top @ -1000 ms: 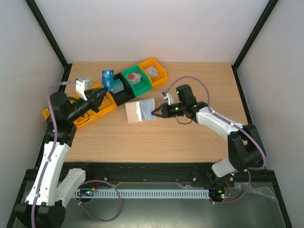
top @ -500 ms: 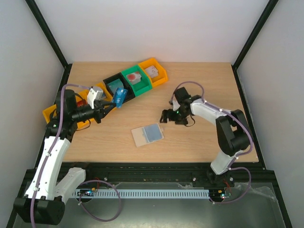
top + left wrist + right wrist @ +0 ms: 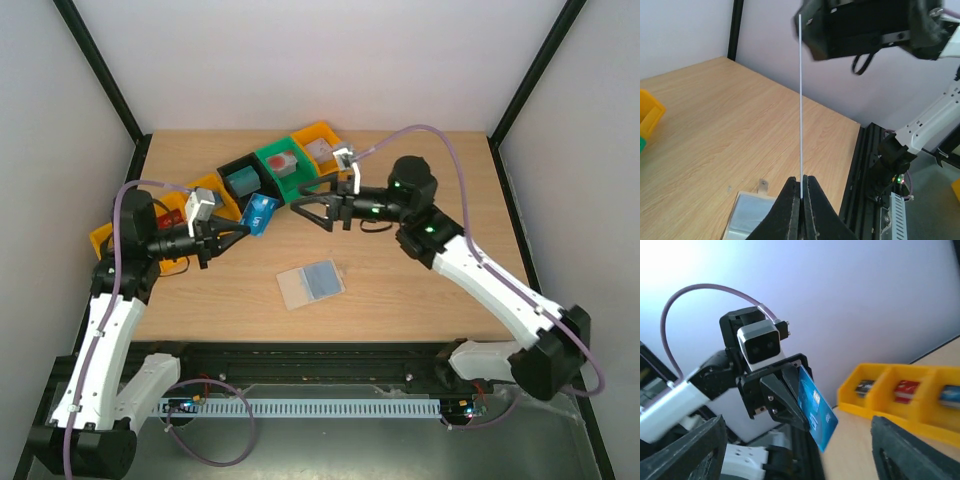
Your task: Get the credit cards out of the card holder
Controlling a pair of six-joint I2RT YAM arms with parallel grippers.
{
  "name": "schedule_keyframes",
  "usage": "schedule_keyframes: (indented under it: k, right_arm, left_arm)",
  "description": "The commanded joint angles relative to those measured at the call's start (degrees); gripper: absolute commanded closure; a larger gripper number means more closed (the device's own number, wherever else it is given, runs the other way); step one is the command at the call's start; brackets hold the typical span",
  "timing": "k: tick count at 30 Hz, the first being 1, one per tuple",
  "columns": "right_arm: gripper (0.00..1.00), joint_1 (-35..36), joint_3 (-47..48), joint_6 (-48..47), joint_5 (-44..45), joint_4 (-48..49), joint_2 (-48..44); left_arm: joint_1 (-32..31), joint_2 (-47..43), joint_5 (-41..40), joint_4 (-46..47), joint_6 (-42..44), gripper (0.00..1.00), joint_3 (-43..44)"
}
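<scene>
credit card [image 3: 259, 214]: blue, held aloft, tilted | card holder [image 3: 310, 285]: open, beige with blue pocket, lying flat

The left arm [image 3: 105, 310] is extended rightward, the left gripper [image 3: 240, 226] closed tight on a blue credit card [image 3: 259, 214]. The right arm [image 3: 480, 275] is reached leftward, the right gripper [image 3: 306, 208] spread wide, pointed at it

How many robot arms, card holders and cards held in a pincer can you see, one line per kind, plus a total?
Robot arms: 2, the left arm and the right arm
Card holders: 1, the card holder, lying open on the table
Cards held: 1, the blue card in the left pincer
Total: 4
</scene>
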Motion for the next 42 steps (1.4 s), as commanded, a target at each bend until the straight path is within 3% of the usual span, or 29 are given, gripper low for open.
schedule_keyframes:
  k: [1,4,11,15,18,19,21,23,25,27,28,31,33,37,39,42]
  right_arm:
    - [0.28,3.4,1.7,8.2,-4.7,12.4,6.7]
    - [0.43,4.9,3.0,8.5,-5.2,12.8,8.7]
    - [0.91,5.5,0.5,15.4,-5.9,21.7,9.5]
    - [0.98,6.1,0.9,15.0,-6.0,21.2,9.9]
    - [0.98,6.1,3.6,9.4,-4.3,13.2,9.3]
    - [0.98,5.9,4.2,8.4,-2.2,11.1,8.9]
    - [0.98,4.7,5.1,10.8,3.8,10.2,8.8]
    - [0.98,2.0,6.6,17.8,11.1,10.8,11.0]
    - [0.98,0.6,9.0,26.3,17.9,9.4,15.2]
    - [0.98,1.0,11.7,33.8,24.6,7.2,20.3]
    - [0.98,1.7,12.5,38.4,28.5,6.9,22.7]
    - [0.98,4.9,14.3,45.3,38.4,12.4,29.6]
    - [0.98,7.0,20.6,47.2,42.5,13.2,35.1]
    - [0.99,10.0,36.3,47.9,45.7,6.8,47.5]
    - [0.98,10.6,40.8,48.8,45.4,3.4,51.3]
    - [0.98,10.8,40.6,51.1,46.1,2.3,52.0]
  left_arm:
    - [0.1,-1.1,3.8,2.4,-0.7,0.98,0.2]
    - [0.1,-1.3,3.9,2.8,-0.9,0.98,0.2]
    - [0.0,-1.8,4.1,2.9,-1.3,0.98,-0.3]
    - [-0.1,-1.8,4.4,3.1,-1.5,0.98,-0.2]
    - [-0.1,-2.1,2.8,3.5,-2.2,0.98,-0.1]
    - [-0.1,-2.4,0.0,4.4,-3.5,0.80,-0.4]
    - [0.0,-3.9,-12.8,8.4,-11.0,0.03,-2.0]
    - [0.1,-5.8,-34.5,11.4,-19.0,0.00,-4.2]
    - [2.7,-6.8,-57.4,8.7,-27.0,0.01,-5.5]
    - [8.0,-6.2,-72.8,3.6,-30.6,0.00,-6.4]
    - [10.2,-5.9,-76.4,2.2,-31.9,0.01,-7.0]
    - [14.6,-8.1,-71.5,1.1,-32.6,0.01,-8.5]
    - [15.4,-10.7,-68.7,1.7,-33.4,0.01,-9.8]
    - [17.0,-13.6,-69.2,2.6,-31.2,0.01,-11.9]
    - [17.0,-14.2,-64.0,7.4,-23.2,0.01,-13.3]
    - [15.2,-13.3,-50.1,12.0,0.3,0.01,-12.8]
